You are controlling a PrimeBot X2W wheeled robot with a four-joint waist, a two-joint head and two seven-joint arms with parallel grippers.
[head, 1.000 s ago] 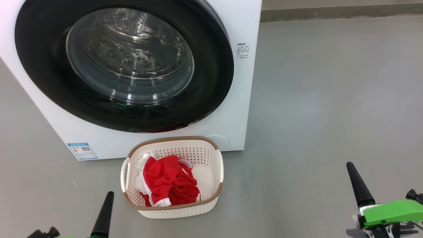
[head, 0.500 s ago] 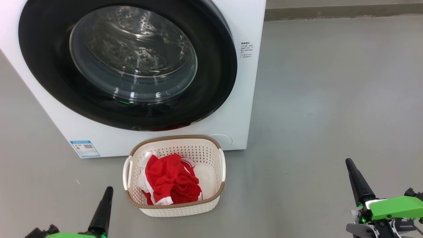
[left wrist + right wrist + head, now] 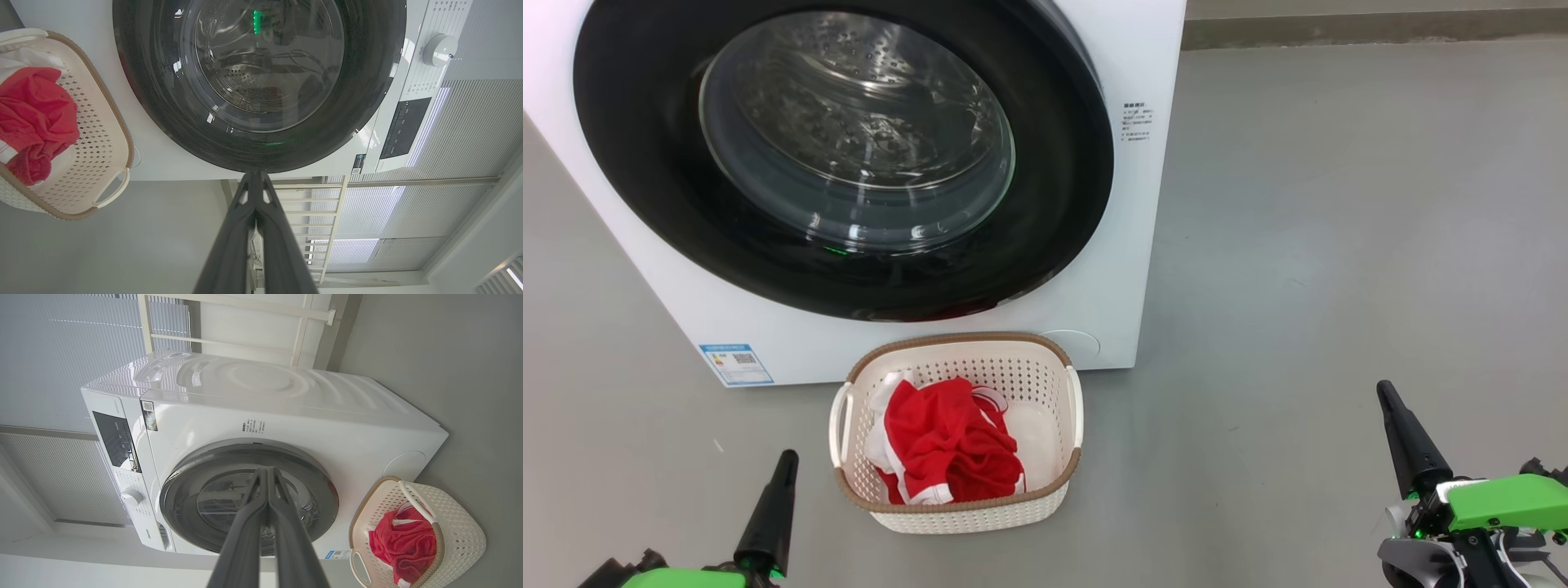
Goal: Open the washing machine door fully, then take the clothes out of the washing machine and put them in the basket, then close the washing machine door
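left gripper, two long dark fingers: pressed together tip to tip with no gap. It holds nothing and touches nothing. It hangs over the grey floor at the lower left of the head view. Left wrist view agrees: fingers closed, tips pointing at the lower edge of the door rim, well short of it.

right gripper: same, fully closed and empty, over bare floor at the lower right. Right wrist view: fingers together, aimed at the door glass, no contact.

Large round washing machine door, glossy black rim and bulging clear glass, sits flush on the front of the big white boxy washing machine. Perforated steel drum shows through the glass.

Bright red fabric clothes with white trim are bunched in the left part of the small cream-white perforated plastic basket with a brown woven-look rim. The basket stands on the floor just in front of the machine, below the door. The left gripper is near its left side and apart from it. The right gripper is well apart from it.
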